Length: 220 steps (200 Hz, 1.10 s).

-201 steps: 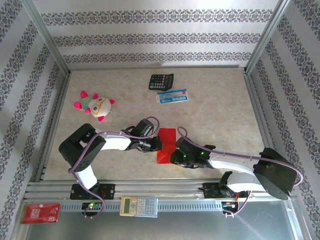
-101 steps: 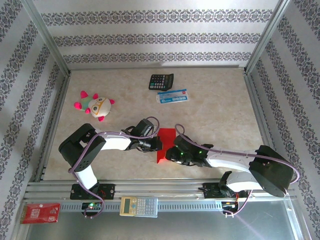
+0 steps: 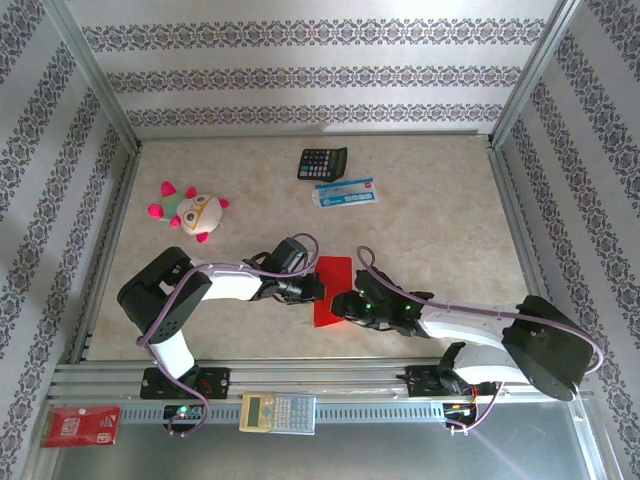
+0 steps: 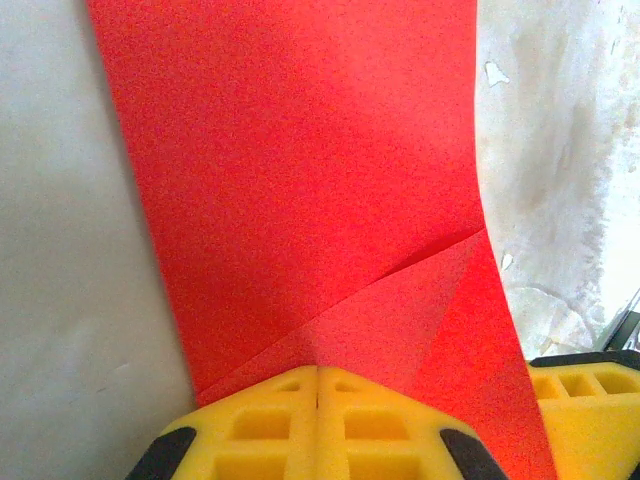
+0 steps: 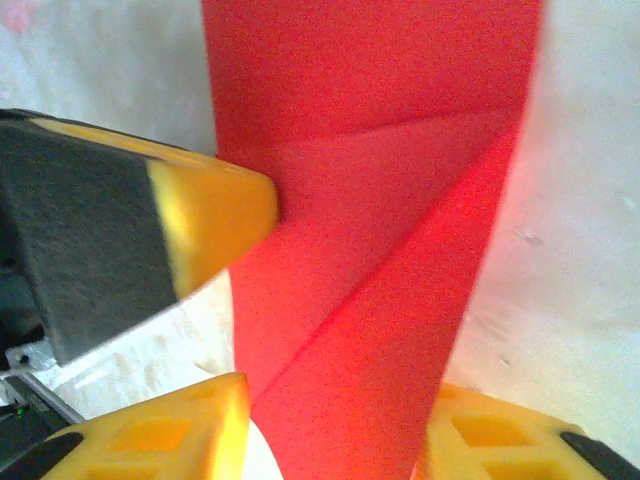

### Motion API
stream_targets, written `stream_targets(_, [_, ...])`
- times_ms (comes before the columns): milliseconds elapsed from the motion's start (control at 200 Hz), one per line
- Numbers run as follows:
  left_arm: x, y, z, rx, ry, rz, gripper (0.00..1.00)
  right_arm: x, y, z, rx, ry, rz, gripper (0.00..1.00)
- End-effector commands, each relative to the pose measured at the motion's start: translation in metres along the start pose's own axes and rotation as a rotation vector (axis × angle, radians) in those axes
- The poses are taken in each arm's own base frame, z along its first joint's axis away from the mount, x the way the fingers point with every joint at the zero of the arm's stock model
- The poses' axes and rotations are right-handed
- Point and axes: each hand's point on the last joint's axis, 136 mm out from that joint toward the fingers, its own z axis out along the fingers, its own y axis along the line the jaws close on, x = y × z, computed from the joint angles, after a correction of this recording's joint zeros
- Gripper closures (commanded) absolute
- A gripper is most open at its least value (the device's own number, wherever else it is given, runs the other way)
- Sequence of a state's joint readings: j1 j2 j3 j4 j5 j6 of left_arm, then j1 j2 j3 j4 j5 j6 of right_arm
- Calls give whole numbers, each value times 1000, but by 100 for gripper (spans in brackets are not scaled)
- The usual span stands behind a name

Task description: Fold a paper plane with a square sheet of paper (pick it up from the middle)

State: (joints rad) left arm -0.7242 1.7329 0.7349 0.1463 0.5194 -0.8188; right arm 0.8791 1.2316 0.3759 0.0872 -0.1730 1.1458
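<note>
The square sheet of paper is bright red and lies folded into a narrow strip at the middle of the table. In the left wrist view the paper has a diagonal flap creased over its near end. My left gripper is at the paper's left edge; its yellow fingers are pressed together, shut on that edge. My right gripper is at the paper's near right corner. In the right wrist view the right gripper is open, with the paper running between its fingers. The left gripper's finger touches the paper's side there.
A black calculator and a blue-and-white packet lie at the far middle. A plush toy sits at the left. On the front rail are a beige calculator and a red printed packet.
My right gripper's jaws have widened and it has shifted a little left and farther along the paper. The paper's near end now slants at its right side. The left gripper has held still.
</note>
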Motion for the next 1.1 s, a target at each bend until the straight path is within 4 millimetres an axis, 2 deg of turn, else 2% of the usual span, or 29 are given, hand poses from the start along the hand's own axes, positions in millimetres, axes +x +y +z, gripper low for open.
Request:
stream_targets(0, [25,49,6,-162,73,-64,100,5,-15,-5,4,-21,69,60])
stream_targets(200, [26,53,8,-171,80,-70,100,5,-24,-8,7,-64,111,70])
stream_targets(540, [26,52,8,-173,78,-71,100,6,-22,-5,16,-85,121,85])
stream_targets(739, [21,45,8,-150,63,-73,100,5,-25,-6,28,-99,125,95])
stream_targets(839, [13,32,4,-114,37,-77,91,4,-25,-7,44,-94,98,99])
stream_targets(944, [-4,7,-5,-45,-14,-71,75,2,-27,-10,82,-68,41,100])
stream_targets(1059, [-28,-17,-24,26,-79,-79,63,2,-42,-15,138,-16,14,100])
stream_targets(1069, [-30,-19,-27,34,-85,-79,63,-3,-33,-16,120,-23,8,100])
stream_targets(1094, [-34,-23,-32,51,-99,-83,61,-6,-31,-19,121,-20,-3,100])
